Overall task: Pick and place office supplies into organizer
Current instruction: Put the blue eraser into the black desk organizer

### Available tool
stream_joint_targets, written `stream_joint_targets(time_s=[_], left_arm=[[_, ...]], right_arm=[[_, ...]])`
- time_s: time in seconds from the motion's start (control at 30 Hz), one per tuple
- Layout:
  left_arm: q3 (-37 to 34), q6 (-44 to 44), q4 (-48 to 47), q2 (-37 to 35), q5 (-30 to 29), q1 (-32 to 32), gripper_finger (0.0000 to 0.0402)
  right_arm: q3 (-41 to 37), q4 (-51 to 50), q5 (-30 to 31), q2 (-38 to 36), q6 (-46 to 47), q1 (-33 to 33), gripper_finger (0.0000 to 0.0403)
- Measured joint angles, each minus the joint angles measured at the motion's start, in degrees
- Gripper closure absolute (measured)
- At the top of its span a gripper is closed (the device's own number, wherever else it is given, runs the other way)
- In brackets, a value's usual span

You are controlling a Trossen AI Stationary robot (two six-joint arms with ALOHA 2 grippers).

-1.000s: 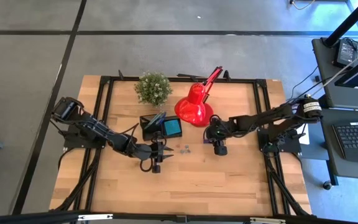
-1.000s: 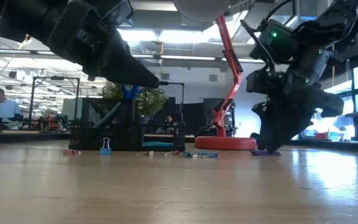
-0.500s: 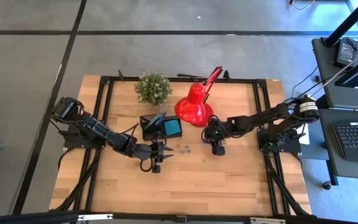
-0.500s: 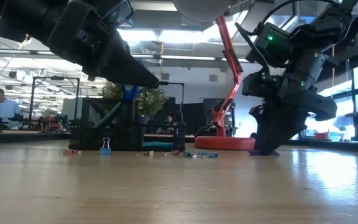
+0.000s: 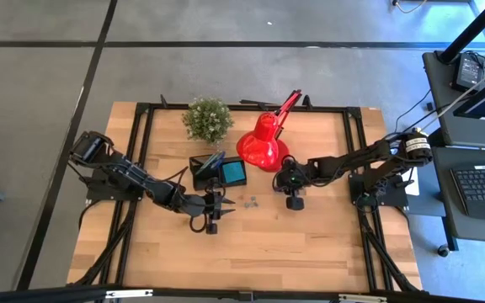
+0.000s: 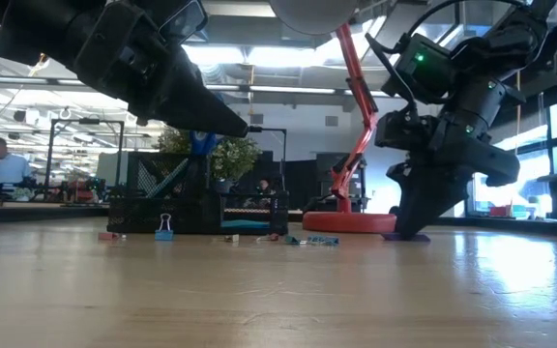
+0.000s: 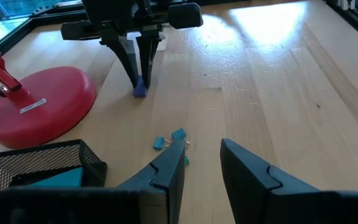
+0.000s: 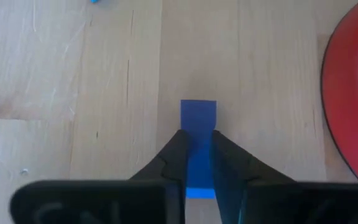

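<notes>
A small blue-purple piece (image 8: 197,115) lies on the wooden table beside the red lamp's base (image 7: 39,106). My right gripper (image 8: 197,149) stands over it, shut on it; the left wrist view shows the same gripper (image 7: 140,78) and piece (image 7: 140,91) farther off. My left gripper (image 7: 204,152) hovers open above the table near the black mesh organizer (image 5: 217,171), with nothing between its fingers. Small teal clips (image 7: 169,140) lie on the wood just past its fingertips. My right gripper pinches the piece's two long sides (image 8: 197,134) between its two fingertips. The fingers come from above, pointing down, and lie along the piece. The piece rests flat on the table, its far end (image 8: 197,109) sticking out beyond the fingertips.
The red desk lamp (image 5: 262,147) stands close to my right gripper, a green potted plant (image 5: 207,118) behind the organizer. A blue binder clip (image 6: 164,227) and other small items lie before the organizer. Black frame rails (image 5: 141,151) edge the table. Bare wood spreads toward the near edge.
My right gripper has sunk slightly beside the lamp base, and its fingers have shut on the blue-purple piece, which stays on the table.
</notes>
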Motion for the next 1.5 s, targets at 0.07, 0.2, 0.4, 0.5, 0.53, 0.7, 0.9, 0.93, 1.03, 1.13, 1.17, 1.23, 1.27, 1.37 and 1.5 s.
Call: stream_joint_targets(time_s=[0.07,0.2,0.4,0.5,0.53,0.7,0.9,0.93,1.03,1.13,1.17,1.23,1.27,1.37,1.5], left_arm=[[0.0,0.0,0.01,0.0,0.0,0.0,0.0304],[0.0,0.0,0.0,0.0,0.02,0.0,0.0304],[0.02,6.0,4.43,0.02,-0.26,-0.77,0.0305],[0.07,8.62,4.69,-1.01,-0.91,-2.54,0.0312],[0.07,8.76,4.18,-1.5,-1.54,-3.09,0.0314],[0.07,6.09,-2.36,-4.9,-7.51,-5.66,0.0323],[0.07,-0.46,-9.35,-6.23,-9.12,-6.34,0.0322],[0.07,-0.28,-9.25,-6.17,-9.22,-6.32,0.0321],[0.07,4.06,-9.57,-5.95,-9.6,-6.34,0.0317],[0.07,12.02,-9.51,-5.95,-10.5,-6.5,0.0309],[0.07,15.89,-9.4,-5.95,-10.61,-6.56,0.0306],[0.07,24.17,-9.09,-5.95,-10.69,-6.6,0.0299],[0.06,28.24,-9.1,-5.94,-10.69,-6.6,0.0296],[0.02,40.02,-9.0,-5.68,-11.06,-6.51,0.029],[0.02,52.45,-7.35,-5.68,-13.22,-6.38,0.0288]], right_arm=[[0.51,-0.11,-0.02,-0.03,0.86,0.01,0.0349],[1.94,-1.02,0.35,-0.18,0.97,0.67,0.0348],[5.54,-2.74,-0.34,0.02,0.78,3.01,0.0348],[7.23,-2.3,-0.04,0.02,-0.66,4.02,0.0348],[7.81,-1.63,0.11,0.02,-1.24,4.21,0.0348],[10.04,5.05,0.12,-0.12,-4.16,5.52,0.0347],[10.1,17.47,0.17,-0.12,-5.36,7.87,0.0347],[10.1,18.91,0.17,-0.12,-5.47,8.28,0.0347],[10.11,21.96,0.19,-0.15,-6.39,9.57,0.0347],[10.1,22.58,0.24,-0.16,-6.43,10.77,0.0347],[10.12,22.58,0.22,-0.18,-6.39,11.08,0.0347],[10.11,22.72,0.1,-0.18,-5.48,11.44,0.0347],[10.12,23.02,-0.23,-0.18,-4.74,11.47,0.0347],[10.12,24.28,-1.54,-0.18,-1.62,11.41,0.0347],[10.12,24.57,-1.66,-0.23,2.4,11.32,0.0347]])
